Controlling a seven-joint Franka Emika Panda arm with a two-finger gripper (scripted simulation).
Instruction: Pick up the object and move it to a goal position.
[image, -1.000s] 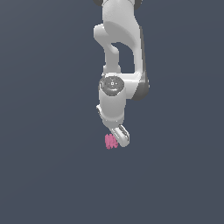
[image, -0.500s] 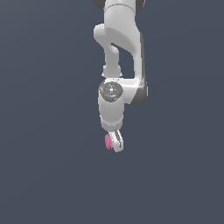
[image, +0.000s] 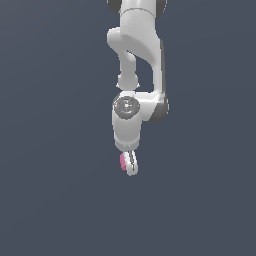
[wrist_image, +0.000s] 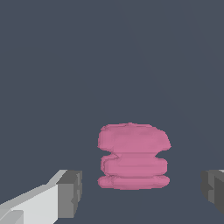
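**Object sits between the spread fingers of the tool**

The object (wrist_image: 133, 156), a small pink blob with lumpy ridges stacked in bands, lies in the gap between the two fingers of the tool (wrist_image: 142, 194) in the wrist view. Grey pads show on either side of it: one fingertip (wrist_image: 70, 193) on a white finger, the other at the frame's edge, only partly in view. Neither pad touches the pink blob; dark ground shows between each pad and the blob's sides, so the tool stands wide, well broader than the object.

In the exterior view the white arm (image: 136, 60) hangs down from the top of the frame, its wrist pointing downward, and the tool (image: 131, 165) shows at its lowest end. Only a thin sliver of the object (image: 122, 162) peeks out just beside the tool, on the exterior view's left; the rest is hidden behind the white finger. The surroundings are a plain dark grey-blue surface, with nothing else coloured in sight.
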